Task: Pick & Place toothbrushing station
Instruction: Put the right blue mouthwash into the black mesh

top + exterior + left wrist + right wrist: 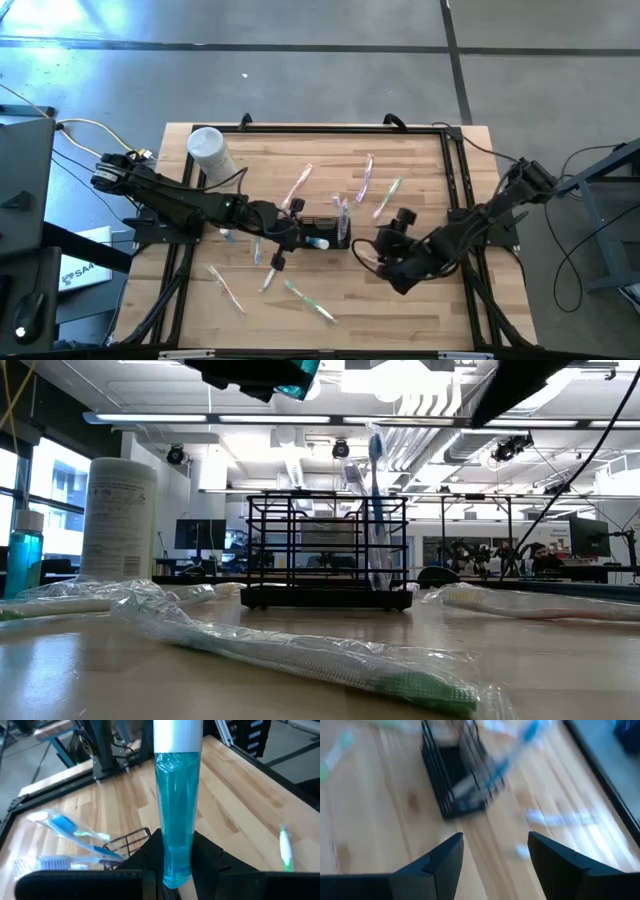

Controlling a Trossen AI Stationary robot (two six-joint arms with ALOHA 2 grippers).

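Sitting near the table's middle, the black wire caddy (328, 232) runs its long axis left to right, between both arms. The left gripper (296, 237) hovers at its left end, clamped on a clear bottle of blue-green liquid — the nearer arm. The right gripper (495, 852) moves just beyond the caddy's right end, fingers spread, empty.

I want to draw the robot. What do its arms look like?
Two thin, dark, jointed arms with black cables trailing off them. The left end effector and the right end effector each have two flat, black, wedge-shaped fingers. No markings show.
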